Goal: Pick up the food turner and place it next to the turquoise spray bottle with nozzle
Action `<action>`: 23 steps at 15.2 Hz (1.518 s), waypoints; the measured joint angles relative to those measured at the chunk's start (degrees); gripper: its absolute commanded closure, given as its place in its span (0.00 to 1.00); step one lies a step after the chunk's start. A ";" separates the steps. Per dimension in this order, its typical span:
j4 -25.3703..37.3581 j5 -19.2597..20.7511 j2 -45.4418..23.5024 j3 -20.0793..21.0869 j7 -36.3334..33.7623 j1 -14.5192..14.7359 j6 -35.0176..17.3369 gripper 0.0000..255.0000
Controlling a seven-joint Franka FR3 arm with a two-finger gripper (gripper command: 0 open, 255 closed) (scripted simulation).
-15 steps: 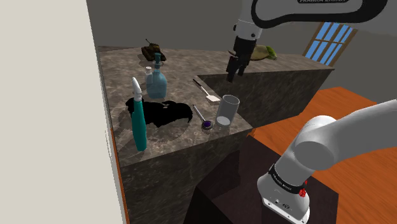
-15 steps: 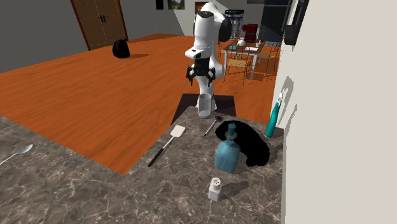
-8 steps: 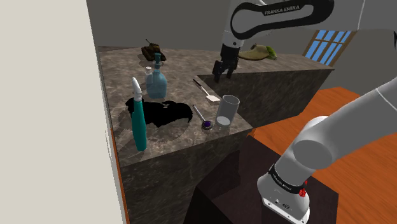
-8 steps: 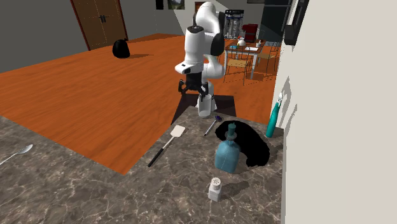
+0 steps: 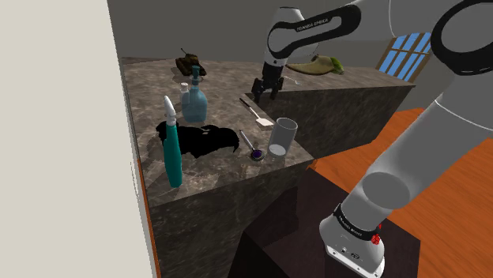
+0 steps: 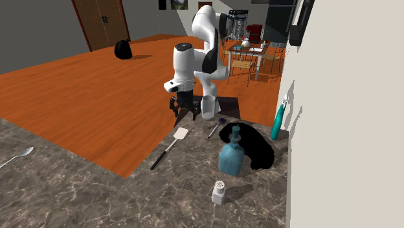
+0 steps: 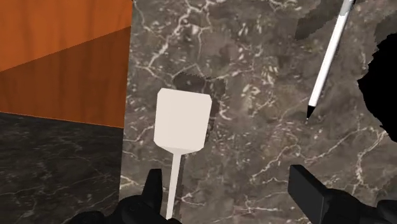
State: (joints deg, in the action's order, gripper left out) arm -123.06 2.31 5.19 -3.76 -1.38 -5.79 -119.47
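Teal spray bottle (image 5: 171,150) stands upright at the counter (image 5: 229,79) edge by the wall, with a black patch (image 5: 207,140) just beside it. Well apart, the white turner (image 5: 264,122) lies flat on the marble, blade toward a glass (image 5: 282,136). Gripper (image 5: 263,88) hangs over its handle, fingers (image 7: 153,189) spread wide, nothing gripped.

On the marbled table (image 5: 207,175) we see a clear glass (image 5: 282,136) with a small scoop (image 5: 252,147) just beside it. Farther back, a blue bottle (image 5: 195,101) stands near a white shaker (image 6: 220,192). We also find a toy tank (image 5: 190,61) and, well apart, a spoon (image 6: 17,156).
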 measured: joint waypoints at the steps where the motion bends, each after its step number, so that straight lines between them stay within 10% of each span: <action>1: 1.20 -0.28 -1.93 -0.32 -0.23 -0.29 -0.94 0.00; 10: 13.48 -3.77 -18.64 -2.53 -1.39 -3.06 -7.14 0.00; 23: 12.80 -4.48 -22.80 -2.41 -1.30 -3.29 -12.07 0.00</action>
State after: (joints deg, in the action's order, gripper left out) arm -110.26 -2.17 -17.61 -6.17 -2.68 -9.08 -131.54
